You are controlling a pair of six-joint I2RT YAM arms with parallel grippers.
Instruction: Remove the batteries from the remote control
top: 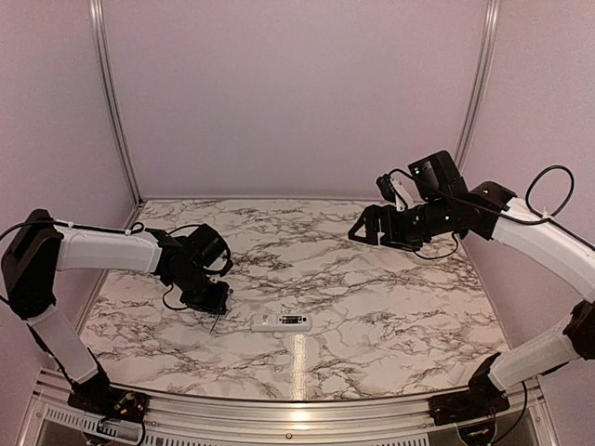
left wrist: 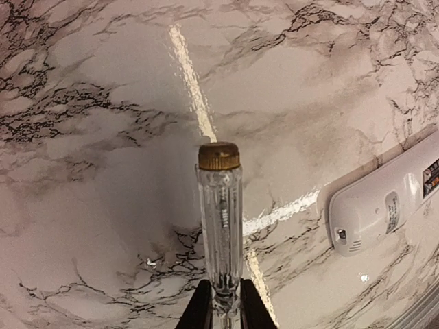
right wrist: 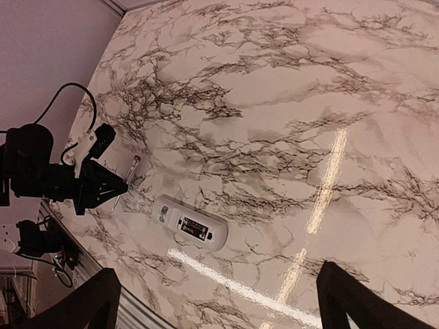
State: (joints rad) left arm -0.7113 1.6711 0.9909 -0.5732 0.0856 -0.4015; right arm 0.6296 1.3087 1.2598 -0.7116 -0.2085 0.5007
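The white remote control lies flat on the marble table, back face up, with its battery bay open. The dark batteries sit inside the bay of the remote. My left gripper is low, just left of the remote, and is shut on a long thin stick with a clear handle and brass cap. The left wrist view shows the fingers clamping its lower end, with the remote's end to the right. My right gripper hangs open and empty, high above the table's right half.
The marble table top carries only the remote. A metal rail runs along the near edge. Pink walls and aluminium posts close the back and sides. The left gripper also shows in the right wrist view.
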